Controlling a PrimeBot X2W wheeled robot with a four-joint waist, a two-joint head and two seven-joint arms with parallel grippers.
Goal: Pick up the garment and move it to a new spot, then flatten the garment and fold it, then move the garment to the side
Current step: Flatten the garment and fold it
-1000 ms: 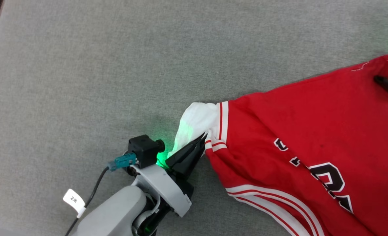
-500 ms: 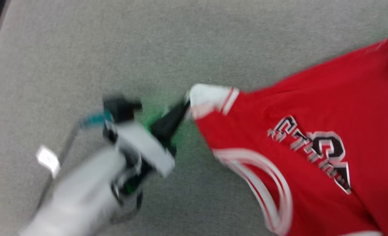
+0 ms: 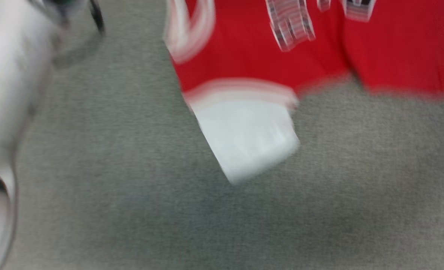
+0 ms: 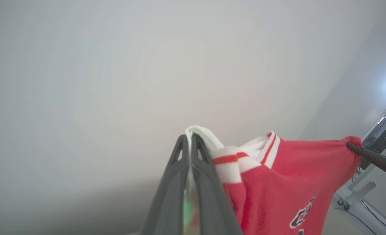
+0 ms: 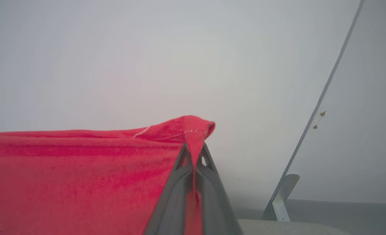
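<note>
**A:** Where is the garment (image 3: 252,56)?

**B:** It hangs between the two arms, over the grey worktop (image 3: 113,217). The head view is badly blurred. The red body runs across the top of it, and one white sleeve (image 3: 248,138) dangles below a striped band. I cannot tell whether that sleeve touches the surface.

**A:** What does the left end effector (image 4: 189,138) have?

**B:** Its two dark fingers are pressed together on a strip of white fabric, which loops over the tips. The red-and-white striped trim (image 4: 227,160) bunches just beside them.

**A:** And the right end effector (image 5: 193,147)?

**B:** It is clamped tight too, pinching a red hemmed corner (image 5: 186,127) that folds over the fingertips, with pale stitching along its edge. In the left wrist view the same corner sits at the far right, on the other arm's dark fingers, and the red cloth sags between the two grips.

**A:** Is any lettering visible?

**B:** Yes, dark white-outlined lettering (image 4: 302,213) sits low on the red front in the left wrist view. In the head view it is smeared along the top edge.

**A:** Anything else?

**B:** A pale forearm (image 3: 0,93) runs down the left edge of the head view
</note>
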